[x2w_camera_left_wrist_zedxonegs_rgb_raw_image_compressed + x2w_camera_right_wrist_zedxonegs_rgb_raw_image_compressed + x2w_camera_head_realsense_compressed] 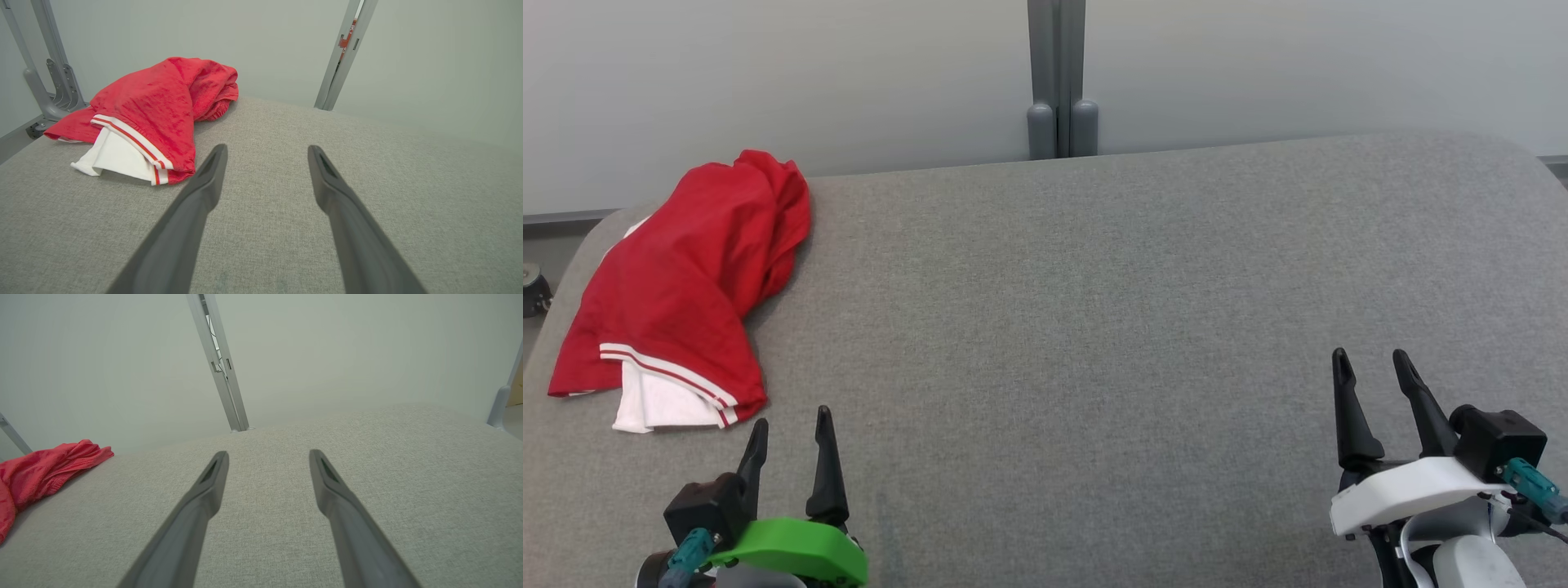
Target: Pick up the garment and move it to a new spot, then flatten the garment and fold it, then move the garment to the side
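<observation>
A crumpled red garment [686,278] with white trim and a white lining lies at the far left of the grey table [1094,327]. In the left wrist view the garment [155,106] sits ahead and to the left of the fingers, apart from them. At the left edge of the right wrist view I see part of the garment [36,469]. My left gripper [792,425] stands open at the lower left, just below the garment's hem, with nothing between its fingers [204,183]. At the lower right, my right gripper [1372,367] is open and empty over bare table.
A grey post [1058,82] rises behind the table's far edge against a pale wall. The table's rounded left edge runs close beside the garment. Bare grey fabric surface [265,539] stretches between and ahead of both grippers.
</observation>
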You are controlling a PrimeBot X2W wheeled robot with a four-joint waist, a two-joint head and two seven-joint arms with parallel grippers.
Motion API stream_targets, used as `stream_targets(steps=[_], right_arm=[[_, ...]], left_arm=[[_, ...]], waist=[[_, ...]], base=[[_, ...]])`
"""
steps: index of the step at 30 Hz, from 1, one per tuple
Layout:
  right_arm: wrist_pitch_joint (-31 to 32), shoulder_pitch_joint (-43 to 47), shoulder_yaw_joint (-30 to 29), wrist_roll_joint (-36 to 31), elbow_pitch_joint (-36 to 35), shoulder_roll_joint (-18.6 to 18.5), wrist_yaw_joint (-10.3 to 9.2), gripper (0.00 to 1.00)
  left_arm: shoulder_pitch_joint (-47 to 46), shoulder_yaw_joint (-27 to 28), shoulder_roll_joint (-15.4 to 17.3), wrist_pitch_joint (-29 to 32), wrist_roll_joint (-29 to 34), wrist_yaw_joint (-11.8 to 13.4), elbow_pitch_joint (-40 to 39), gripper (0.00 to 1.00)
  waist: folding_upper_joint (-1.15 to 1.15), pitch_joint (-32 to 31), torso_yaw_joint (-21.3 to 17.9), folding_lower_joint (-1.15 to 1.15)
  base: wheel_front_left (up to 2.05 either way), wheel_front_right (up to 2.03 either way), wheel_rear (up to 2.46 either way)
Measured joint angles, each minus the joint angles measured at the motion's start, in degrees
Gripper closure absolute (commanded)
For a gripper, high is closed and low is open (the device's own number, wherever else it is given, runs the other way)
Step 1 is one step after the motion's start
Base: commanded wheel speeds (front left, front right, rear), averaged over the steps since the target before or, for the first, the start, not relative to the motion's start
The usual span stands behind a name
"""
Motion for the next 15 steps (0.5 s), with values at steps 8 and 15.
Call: stream_targets(steps=[8,15], right_arm=[[-1.00,0.07,-0.78,-2.89,0.99,-0.05,0.00,0.00],[-1.81,0.14,-0.85,-5.23,2.05,-0.07,0.00,0.00]], left_arm=[[0.16,0.25,-0.44,-1.02,3.13,-1.18,0.85,0.00],[0.35,0.64,-1.10,-1.81,5.46,-2.14,1.72,0.00]], waist=[[0.00,0.01,0.06,0.00],[0.00,-0.22,0.13,0.00]], base=[[0.00,0.00,0.00],[0.00,0.00,0.00]])
